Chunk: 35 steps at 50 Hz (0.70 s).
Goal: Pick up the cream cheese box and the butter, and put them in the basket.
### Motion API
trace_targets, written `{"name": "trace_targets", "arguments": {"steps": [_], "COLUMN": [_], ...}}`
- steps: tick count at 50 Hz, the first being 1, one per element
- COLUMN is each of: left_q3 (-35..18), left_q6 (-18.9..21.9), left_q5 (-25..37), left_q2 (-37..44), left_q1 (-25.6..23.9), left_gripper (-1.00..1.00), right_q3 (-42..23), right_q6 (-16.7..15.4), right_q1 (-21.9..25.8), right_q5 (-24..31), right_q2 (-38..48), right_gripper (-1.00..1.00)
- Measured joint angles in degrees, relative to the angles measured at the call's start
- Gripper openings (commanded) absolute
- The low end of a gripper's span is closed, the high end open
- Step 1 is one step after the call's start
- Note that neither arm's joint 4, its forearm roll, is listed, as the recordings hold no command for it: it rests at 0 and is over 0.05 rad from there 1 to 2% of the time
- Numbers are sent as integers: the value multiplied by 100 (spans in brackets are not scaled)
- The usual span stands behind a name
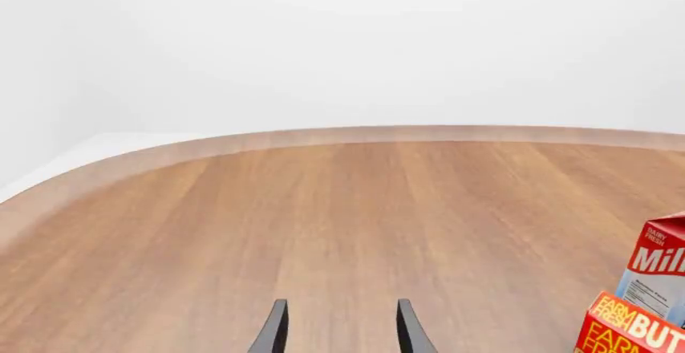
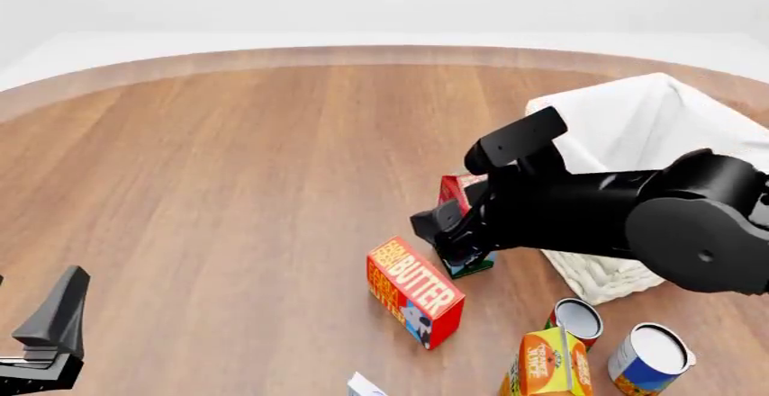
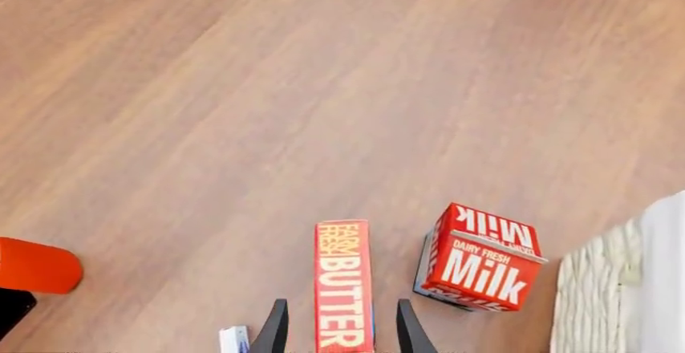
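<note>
The butter (image 2: pixel 415 290) lies flat on the wood table, a red and orange carton with white letters, also seen as the butter (image 3: pixel 344 285) in the right wrist view. My right gripper (image 3: pixel 340 333) hangs open above it, one finger on either side of the carton's end, not touching that I can tell. Only a white and pale blue corner of the cream cheese box (image 2: pixel 364 384) shows at the front edge. The basket (image 2: pixel 601 274) stands at the right, partly behind my right arm. My left gripper (image 1: pixel 342 329) is open and empty at the near left, far from the butter (image 1: pixel 631 325).
A red Milk carton (image 3: pixel 476 265) stands upright between the butter and the basket. An orange juice carton (image 2: pixel 553 364) and two open cans (image 2: pixel 578 319) (image 2: pixel 649 355) sit in front of the basket. A red-orange rounded shape (image 3: pixel 38 265) shows at one edge of the right wrist view.
</note>
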Motion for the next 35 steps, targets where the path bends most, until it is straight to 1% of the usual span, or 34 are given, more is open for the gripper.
{"name": "trace_targets", "arguments": {"steps": [19,35], "left_q3": [0,0], "left_q6": [0,0], "left_q5": [0,0], "left_q2": [0,0], "left_q1": [0,0], "left_gripper": [100,100], "right_q3": [107,180], "right_q6": [169,224], "right_q1": [-7,-73], "right_q5": [-58,-199], "right_q2": [288,533], "right_gripper": [100,100]}}
